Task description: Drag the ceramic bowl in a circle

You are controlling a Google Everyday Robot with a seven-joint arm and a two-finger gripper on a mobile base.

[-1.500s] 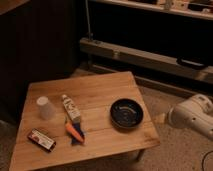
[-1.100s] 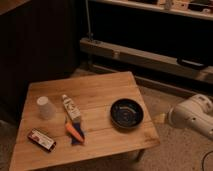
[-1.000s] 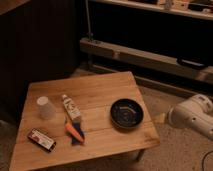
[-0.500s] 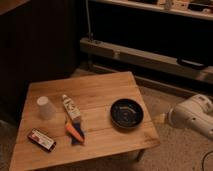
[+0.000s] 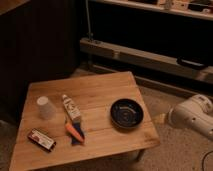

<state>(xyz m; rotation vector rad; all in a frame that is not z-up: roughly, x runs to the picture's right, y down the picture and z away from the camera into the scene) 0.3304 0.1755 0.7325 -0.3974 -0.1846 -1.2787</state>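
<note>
Ceramic bowl (image 5: 127, 113) upright on wooden table (image 5: 95, 90), right side nr the edge. My gripper (image 5: 161, 119) is off the table, just right of bowl, w/ fingers wide apart, holding nothing, touching nothing. White cup (image 5: 45, 107) far left.

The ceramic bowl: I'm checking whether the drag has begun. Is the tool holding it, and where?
Nothing is held. The tool hangs beyond the right edge of the table, apart from the ceramic bowl.
</note>
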